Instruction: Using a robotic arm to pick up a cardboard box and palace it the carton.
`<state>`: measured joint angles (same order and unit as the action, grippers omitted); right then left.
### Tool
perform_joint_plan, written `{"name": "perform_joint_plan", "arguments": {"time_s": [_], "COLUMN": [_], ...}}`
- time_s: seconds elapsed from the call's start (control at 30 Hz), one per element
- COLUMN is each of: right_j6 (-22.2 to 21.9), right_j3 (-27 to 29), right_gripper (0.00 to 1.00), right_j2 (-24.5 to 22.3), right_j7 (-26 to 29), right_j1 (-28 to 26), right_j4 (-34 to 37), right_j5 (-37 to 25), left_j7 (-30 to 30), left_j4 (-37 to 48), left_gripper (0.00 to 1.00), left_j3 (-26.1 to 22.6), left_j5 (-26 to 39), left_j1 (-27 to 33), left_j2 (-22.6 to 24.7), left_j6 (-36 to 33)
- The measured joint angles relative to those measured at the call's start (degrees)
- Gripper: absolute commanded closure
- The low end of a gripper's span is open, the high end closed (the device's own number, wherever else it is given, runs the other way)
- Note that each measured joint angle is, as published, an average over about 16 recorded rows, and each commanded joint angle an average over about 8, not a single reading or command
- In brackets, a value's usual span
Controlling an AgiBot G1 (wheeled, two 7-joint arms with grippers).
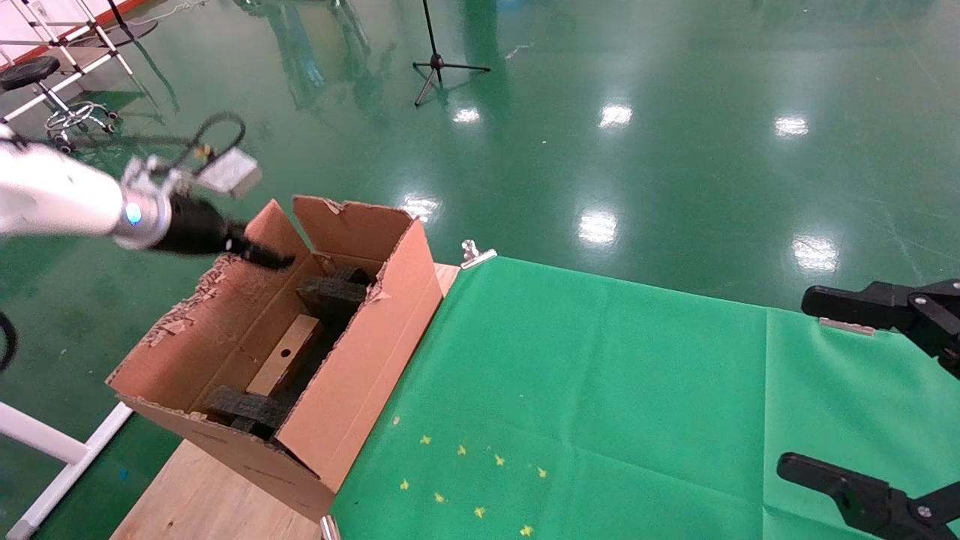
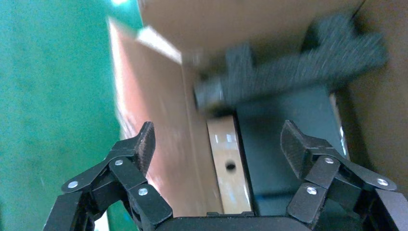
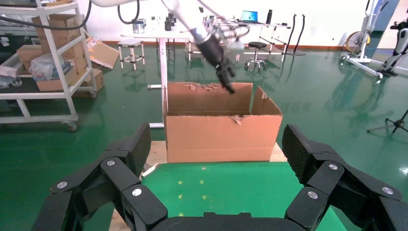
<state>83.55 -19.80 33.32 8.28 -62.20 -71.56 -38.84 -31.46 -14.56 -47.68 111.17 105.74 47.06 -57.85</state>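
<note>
The cardboard box (image 1: 289,352), a small brown block with a round hole, lies inside the carton (image 1: 375,345) between black foam pieces (image 1: 330,296). My white left arm reaches in from the left. Its black left gripper (image 1: 281,261) hangs open and empty over the carton's far left flap. In the left wrist view the left gripper (image 2: 217,142) stands wide open above the cardboard box (image 2: 230,168), which lies beside the carton's inner wall (image 2: 159,144), apart from both fingers. My right gripper (image 1: 814,382) is parked open at the right edge over the green cloth. The right wrist view shows the right gripper (image 3: 217,149) open, facing the carton (image 3: 221,137).
The carton stands on a wooden table (image 1: 210,495) at the left edge of a green cloth (image 1: 600,390) held by a metal clamp (image 1: 476,255). More black foam (image 1: 247,409) fills the carton's near end. A tripod stand (image 1: 439,64) and a stool (image 1: 30,75) stand on the floor behind.
</note>
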Motion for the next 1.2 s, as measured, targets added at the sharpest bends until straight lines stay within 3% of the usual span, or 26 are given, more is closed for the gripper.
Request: {"name": "perform_joint_plan", "arguments": {"time_s": [0.27, 0.63, 1.2], "right_j6": [0.0, 0.0, 0.0], "right_j3": [0.0, 0.0, 0.0], "right_gripper": [0.0, 0.0, 0.0], "right_j2": [0.0, 0.0, 0.0], "right_j7": [0.0, 0.0, 0.0], "right_j1": [0.0, 0.0, 0.0], "right_j4": [0.0, 0.0, 0.0], "right_j5": [0.0, 0.0, 0.0], "left_j7": [2.0, 2.3, 7.1], "left_j4": [-13.2, -18.9, -28.9], "left_gripper": [0.0, 0.0, 0.0], "left_j3": [1.0, 1.6, 9.3], "left_j5": [-2.3, -4.2, -20.9], "left_j1": [0.3, -1.5, -12.5], "left_j2": [-3.9, -5.1, -6.8], "left_j6": [-4.8, -7.2, -12.4]}}
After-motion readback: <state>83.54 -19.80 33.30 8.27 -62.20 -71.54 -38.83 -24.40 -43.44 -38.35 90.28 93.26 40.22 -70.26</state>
